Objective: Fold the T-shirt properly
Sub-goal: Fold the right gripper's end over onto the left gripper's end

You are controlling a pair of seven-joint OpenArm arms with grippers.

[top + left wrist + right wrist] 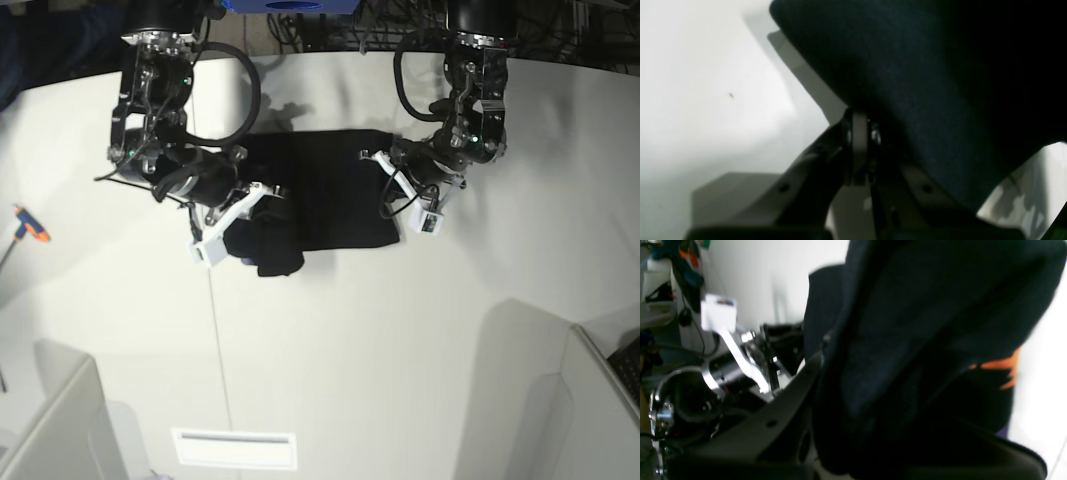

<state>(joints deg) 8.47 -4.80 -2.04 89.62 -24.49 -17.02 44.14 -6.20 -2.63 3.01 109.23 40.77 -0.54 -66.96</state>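
Black cloth of the T-shirt (923,83) is filling the upper right of the left wrist view, draping over the left gripper (862,146), whose jaws are pressing together on a fold of it above the pale table (706,100).

Through the right wrist camera, the T-shirt (907,340) is hanging in a thick bunch across the right gripper (826,426), an orange scrap of print peeking out at the cloth's right side; I cannot tell how the jaws are standing, since the fabric is covering them.

From the base view, the T-shirt (320,200) is lying near the table's (400,350) far edge, between both arms, with the right gripper (235,225) lifting a bunched corner and the left gripper (395,190) sitting at the opposite edge.
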